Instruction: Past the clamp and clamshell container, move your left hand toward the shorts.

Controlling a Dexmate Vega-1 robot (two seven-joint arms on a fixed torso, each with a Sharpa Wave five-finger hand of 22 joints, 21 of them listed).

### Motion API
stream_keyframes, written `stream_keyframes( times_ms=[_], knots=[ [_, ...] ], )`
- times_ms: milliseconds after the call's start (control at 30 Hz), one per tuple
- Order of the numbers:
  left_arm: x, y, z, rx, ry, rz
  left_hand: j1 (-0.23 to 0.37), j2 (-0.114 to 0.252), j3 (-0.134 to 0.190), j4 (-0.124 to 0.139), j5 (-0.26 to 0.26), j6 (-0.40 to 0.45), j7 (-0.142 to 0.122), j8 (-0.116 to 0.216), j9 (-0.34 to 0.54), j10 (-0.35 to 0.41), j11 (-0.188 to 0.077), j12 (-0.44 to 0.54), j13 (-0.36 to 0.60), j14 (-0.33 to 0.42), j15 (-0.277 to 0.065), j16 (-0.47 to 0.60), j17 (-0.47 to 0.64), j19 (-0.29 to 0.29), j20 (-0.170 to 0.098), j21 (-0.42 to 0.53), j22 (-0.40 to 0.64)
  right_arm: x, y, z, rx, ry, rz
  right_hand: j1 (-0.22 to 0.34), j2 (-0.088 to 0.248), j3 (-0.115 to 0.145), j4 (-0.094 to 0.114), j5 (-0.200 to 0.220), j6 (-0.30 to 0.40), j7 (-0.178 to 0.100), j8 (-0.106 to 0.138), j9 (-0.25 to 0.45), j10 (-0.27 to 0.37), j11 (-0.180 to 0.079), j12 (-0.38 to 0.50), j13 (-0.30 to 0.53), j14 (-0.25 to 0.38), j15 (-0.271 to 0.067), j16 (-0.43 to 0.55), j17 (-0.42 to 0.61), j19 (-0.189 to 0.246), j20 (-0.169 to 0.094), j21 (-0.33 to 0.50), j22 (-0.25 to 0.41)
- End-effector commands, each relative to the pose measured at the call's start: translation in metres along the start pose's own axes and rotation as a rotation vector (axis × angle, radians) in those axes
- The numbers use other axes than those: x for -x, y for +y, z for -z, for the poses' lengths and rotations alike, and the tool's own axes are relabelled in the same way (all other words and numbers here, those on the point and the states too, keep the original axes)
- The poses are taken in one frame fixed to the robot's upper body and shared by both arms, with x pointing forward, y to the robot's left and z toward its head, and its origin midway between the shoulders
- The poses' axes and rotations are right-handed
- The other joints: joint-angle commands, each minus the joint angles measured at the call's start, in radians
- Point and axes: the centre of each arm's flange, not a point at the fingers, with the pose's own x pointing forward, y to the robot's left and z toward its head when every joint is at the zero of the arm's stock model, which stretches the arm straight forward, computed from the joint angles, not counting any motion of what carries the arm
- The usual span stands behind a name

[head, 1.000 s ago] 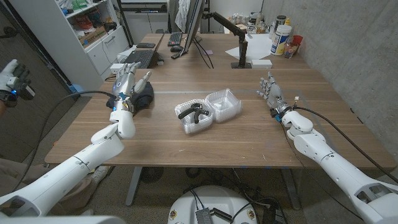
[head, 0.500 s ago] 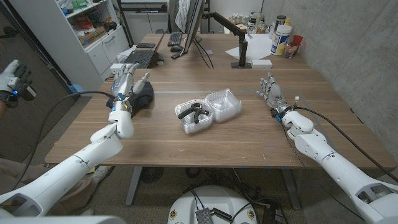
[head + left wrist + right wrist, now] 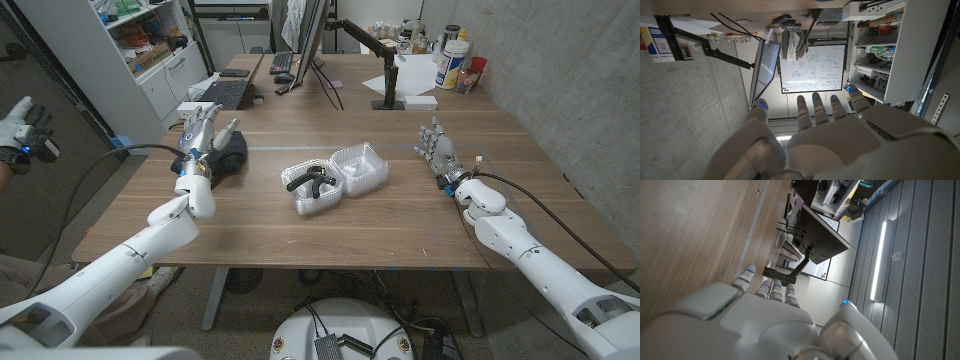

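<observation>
Head view: your left hand (image 3: 200, 140) is hanging over the shorts (image 3: 228, 152), fingers spread and pointing away from the robot, gripping nothing. The forearm is running in from the bottom-left corner. The shorts are lying as a dark bundle at the table's (image 3: 400, 230) left side, well apart from the clamshell container (image 3: 335, 176) in the middle; the hand is covering part of them, so you can't tell if it's touching the fabric. The clamp (image 3: 312, 186) is sitting inside the open container, partly blurred by the clear plastic. Your right hand (image 3: 436, 150) is standing at the right side, fingers apart, empty. A person's gloved hand (image 3: 22, 128) is showing at the left edge, cut off. Left wrist view: the left hand's fingers (image 3: 817, 106) are reaching out straight and loose.
</observation>
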Motion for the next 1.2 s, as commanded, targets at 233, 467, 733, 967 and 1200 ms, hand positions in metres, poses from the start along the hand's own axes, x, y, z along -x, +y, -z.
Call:
stream_keyframes(
  times_ms=[233, 467, 733, 967, 1200],
  knots=[
    [-0.012, -0.009, 0.010, -0.020, 0.051, 0.034, 0.010, -0.007, -0.001, -0.008, -0.001, 0.005, 0.001, -0.005, 0.005, 0.004, 0.000, -0.003, 0.003, -0.001, 0.010, -0.002, 0.001, 0.004, 0.005, -0.002, 0.001, 0.003, -0.004, 0.002, -0.007, 0.002, -0.002, 0.003, 0.009, -0.004, -0.003, 0.003, 0.010, -0.004, 0.003, 0.003, -0.002, 0.003, 0.004, 0.003, -0.008, -0.007, 0.000, 0.002, 0.007, 0.003, -0.006, 0.004],
    [-0.019, -0.011, 0.016, -0.025, 0.066, 0.040, 0.010, -0.007, -0.002, -0.009, -0.001, 0.005, 0.002, -0.006, 0.005, 0.006, 0.000, -0.003, 0.003, -0.001, 0.009, -0.003, 0.001, 0.004, 0.005, -0.003, 0.001, 0.004, -0.003, 0.002, -0.009, 0.001, 0.001, 0.004, 0.011, -0.004, -0.004, 0.002, 0.011, -0.005, 0.003, 0.003, 0.004, 0.001, 0.006, 0.003, -0.006, -0.006, 0.000, 0.002, 0.008, -0.001, -0.009, 0.004],
    [-0.024, -0.013, 0.021, -0.028, 0.072, 0.046, 0.010, -0.007, -0.002, -0.009, -0.001, 0.002, 0.003, -0.008, 0.005, 0.004, -0.001, -0.005, 0.003, -0.002, 0.009, -0.004, 0.001, 0.004, 0.005, -0.005, 0.001, 0.006, -0.003, -0.001, -0.003, 0.002, 0.007, 0.005, 0.011, -0.005, -0.005, 0.002, 0.011, -0.003, 0.003, 0.003, 0.007, 0.002, 0.007, 0.003, -0.006, -0.006, 0.000, 0.002, 0.009, -0.003, -0.013, 0.004],
    [-0.027, -0.014, 0.025, -0.024, 0.081, 0.049, 0.010, -0.007, -0.002, -0.010, -0.001, -0.009, 0.004, -0.013, 0.005, 0.001, 0.000, -0.008, 0.003, -0.002, 0.009, -0.005, 0.001, 0.005, 0.005, -0.007, 0.001, 0.008, -0.002, -0.001, -0.001, 0.000, 0.010, 0.005, 0.012, -0.006, -0.006, 0.002, 0.011, -0.004, 0.002, 0.003, 0.010, 0.000, 0.008, 0.003, -0.006, -0.006, 0.000, 0.001, 0.011, -0.003, -0.016, 0.004],
    [-0.028, -0.017, 0.028, -0.028, 0.094, 0.061, 0.009, -0.007, -0.002, -0.010, -0.001, -0.008, 0.004, -0.013, 0.005, 0.001, -0.002, -0.008, 0.003, -0.002, 0.010, -0.005, 0.001, 0.005, 0.005, -0.008, 0.001, 0.008, -0.001, -0.002, 0.001, -0.001, 0.006, 0.005, 0.013, -0.006, -0.006, 0.002, 0.011, -0.004, 0.002, 0.003, 0.009, 0.001, 0.007, 0.003, -0.006, -0.006, 0.000, 0.001, 0.011, -0.002, -0.018, 0.004]
  ],
)
